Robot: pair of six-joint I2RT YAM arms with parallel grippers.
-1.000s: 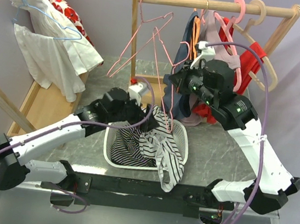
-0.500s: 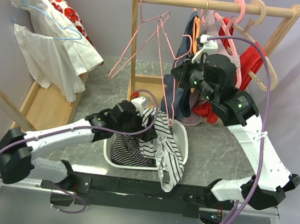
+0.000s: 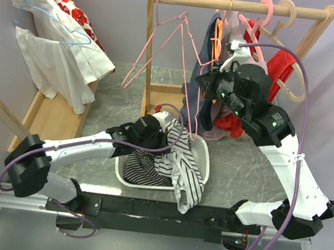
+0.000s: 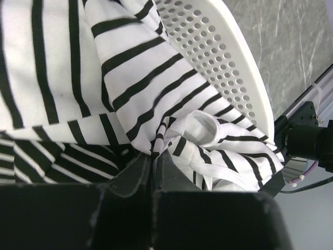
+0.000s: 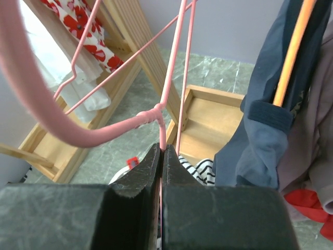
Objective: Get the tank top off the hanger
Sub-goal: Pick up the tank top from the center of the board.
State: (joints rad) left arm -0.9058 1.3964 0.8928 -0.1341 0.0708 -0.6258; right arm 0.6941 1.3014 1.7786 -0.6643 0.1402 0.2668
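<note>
R gripper [image 5: 161,154] pinches pink wire hanger [image 5: 151,113]; L gripper [image 4: 154,160] pinched, prob. on striped tank top [image 4: 52,78]: pull slow, hanger steady.

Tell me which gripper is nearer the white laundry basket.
Left. The left gripper is down at the basket, pinching the striped tank top draped over its rim. The right gripper is up behind the basket, clamped on the pink hanger.

Cloth tank top [image 4: 156,78], plastic basket [image 4: 229,67]
</note>
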